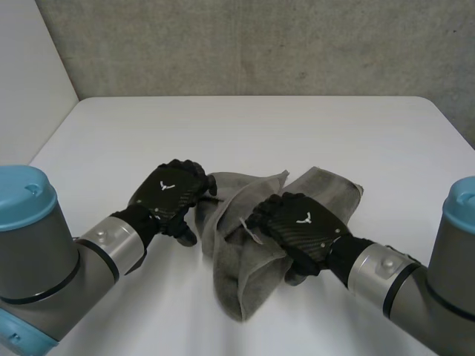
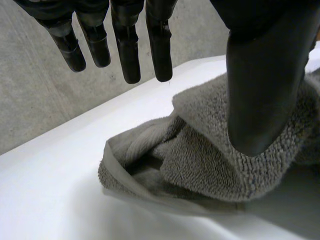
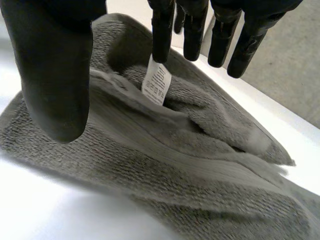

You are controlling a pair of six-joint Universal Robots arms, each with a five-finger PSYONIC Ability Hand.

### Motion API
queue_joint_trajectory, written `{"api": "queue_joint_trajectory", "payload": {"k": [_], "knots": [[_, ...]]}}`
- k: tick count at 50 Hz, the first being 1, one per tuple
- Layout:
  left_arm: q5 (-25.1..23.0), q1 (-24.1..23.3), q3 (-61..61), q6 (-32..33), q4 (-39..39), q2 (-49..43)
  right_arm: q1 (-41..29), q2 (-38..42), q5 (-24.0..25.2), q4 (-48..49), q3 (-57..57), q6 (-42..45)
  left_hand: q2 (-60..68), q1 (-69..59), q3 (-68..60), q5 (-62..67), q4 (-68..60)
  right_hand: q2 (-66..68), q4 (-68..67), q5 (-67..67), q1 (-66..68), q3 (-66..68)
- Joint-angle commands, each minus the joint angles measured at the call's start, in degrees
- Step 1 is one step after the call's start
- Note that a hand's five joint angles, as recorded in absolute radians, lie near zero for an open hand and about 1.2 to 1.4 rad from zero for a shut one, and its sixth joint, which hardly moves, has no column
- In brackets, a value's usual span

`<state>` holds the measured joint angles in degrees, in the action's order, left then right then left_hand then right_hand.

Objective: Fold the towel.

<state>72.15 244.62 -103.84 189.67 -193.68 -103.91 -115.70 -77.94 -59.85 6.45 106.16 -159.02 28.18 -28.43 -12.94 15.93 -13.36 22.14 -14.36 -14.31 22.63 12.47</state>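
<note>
The towel (image 1: 239,278) lies in a crumpled heap in the lower middle of the head view, on the white table (image 1: 245,126). It is bunched into loose ridges, with no clean fold in it. A white label (image 3: 156,85) stands up from a crease near its middle.

Our right hand (image 1: 300,226) sits over the middle of the heap, right of centre in the frame. In its wrist view its fingers (image 3: 162,35) hang fairly straight above the cloth, one tip just at the label. Its thumb (image 3: 55,75) is set apart from them, so the hand is spread and pinches nothing.

Our left hand (image 1: 169,194) is at the heap's left edge, left of centre. Its fingers are straight and clear of the cloth, over bare table. Its thumb hangs over the towel's raised edge, and we cannot tell whether it touches. This hand is spread too and grips nothing.

We judge that we are at the opening step, finding a grip so the towel can be spread flat before any fold. The next move calls for each hand to close on an edge or corner, well apart from the other, and draw the cloth out. Some corners stick out of the bunching, but catching a single layer is likely the hard part.
</note>
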Motion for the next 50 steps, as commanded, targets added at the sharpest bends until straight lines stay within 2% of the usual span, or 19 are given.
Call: {"api": "queue_joint_trajectory", "payload": {"k": [1,4,5,6,7,8,9,10,17,19,21,22,25,27,33,40,50], "knots": [[-0.25,-0.46,0.03,0.43,-0.55,-1.9,-3.38,2.6,-0.53,3.65,0.28,0.55,-4.84,5.09,2.94,-2.58,3.36,2.58,4.36,-0.41,2.08,-2.47],[-1.39,-0.64,0.91,0.43,-0.55,-2.26,-3.83,4.11,-0.88,3.83,0.1,0.55,-6.02,6.27,2.94,-3.76,3.36,3.76,4.36,-1.59,3.26,-2.47],[-2.27,-0.64,1.52,0.43,-0.73,-2.35,-4.0,5.33,-1.49,3.92,-0.07,0.72,-6.19,6.44,2.94,-3.93,3.36,9.25,4.36,-7.09,8.76,-2.47],[-2.28,-0.64,1.53,0.43,-0.73,-2.35,-4.01,5.34,-1.5,3.92,-0.08,0.73,-6.19,6.44,2.94,-3.94,3.36,9.31,4.36,-7.14,8.81,-2.47],[-2.97,-0.55,2.4,0.43,-0.82,-2.78,-4.35,6.21,-2.02,4.18,-0.16,0.99,-6.19,6.44,2.94,-3.94,3.36,21.47,4.36,-19.3,20.97,-2.47],[-3.59,-0.64,3.54,0.52,-0.91,-3.57,-4.44,6.74,-2.46,4.53,-0.34,1.08,-6.19,6.44,2.94,-3.94,3.36,39.74,4.36,-37.57,39.24,-2.47],[-3.6,-0.64,3.55,0.52,-0.91,-3.58,-4.45,6.75,-2.46,4.54,-0.34,1.08,-6.19,6.44,2.94,-3.94,3.36,39.92,4.36,-37.75,39.43,-2.47],[-4.21,-0.55,4.86,0.52,-0.91,-4.27,-4.18,6.83,-2.98,4.8,-0.69,1.08,-6.19,6.44,2.94,-3.94,3.36,57.68,4.36,-55.52,57.19,-2.47],[-8.69,-0.29,10.67,0.61,-0.99,-7.36,-0.05,4.02,-4.48,3.31,-1.22,1.08,-6.36,6.61,2.94,-4.1,3.36,57.86,4.36,-55.69,57.37,-2.47],[-10.36,-0.37,12.25,0.61,-0.99,-8.76,4.93,1.48,-4.31,0.51,-0.52,1.95,-6.36,6.61,2.94,-4.1,3.36,57.86,4.36,-55.69,57.37,-2.47],[-14.04,-0.55,15.49,1.13,-0.82,-10.95,7.48,0.69,-3.79,-1.51,-0.25,2.91,-6.36,6.61,2.94,-4.1,3.36,57.86,4.36,-55.69,57.37,-2.47],[-14.06,-0.55,15.51,1.14,-0.82,-10.96,9.68,0.25,-3.0,-3.79,0.27,4.49,-6.36,6.61,2.94,-4.1,3.36,57.86,4.36,-55.69,57.37,-2.47],[-16.96,-0.55,18.76,3.33,-0.38,-13.51,11.37,-0.28,-2.29,-5.48,1.15,6.53,-5.85,6.11,2.94,-3.6,3.36,57.86,4.36,-55.69,57.37,-2.47],[-18.88,-0.55,21.56,7.79,0.5,-15.96,14.26,-1.77,-0.54,-7.67,2.47,10.02,-5.18,5.44,2.94,-2.93,3.36,57.86,4.36,-55.69,57.37,-2.47],[-20.56,-0.73,25.17,14.5,3.4,-18.78,19.72,-4.06,0.7,-8.38,4.67,12.24,-5.01,5.27,2.94,-2.76,3.36,57.86,4.36,-55.69,57.37,-2.47],[-23.54,-0.73,28.51,21.52,7.53,-22.47,27.97,-6.43,4.74,-9.08,5.73,12.33,-4.51,4.76,2.94,-2.25,3.36,57.86,4.36,-55.69,57.37,-2.47],[-23.72,-0.64,28.69,25.04,7.18,-23.88,34.31,-7.32,8.17,-11.99,4.41,12.41,-3.67,3.92,2.94,-1.42,3.36,57.86,4.36,-55.69,57.37,-2.47]]}}
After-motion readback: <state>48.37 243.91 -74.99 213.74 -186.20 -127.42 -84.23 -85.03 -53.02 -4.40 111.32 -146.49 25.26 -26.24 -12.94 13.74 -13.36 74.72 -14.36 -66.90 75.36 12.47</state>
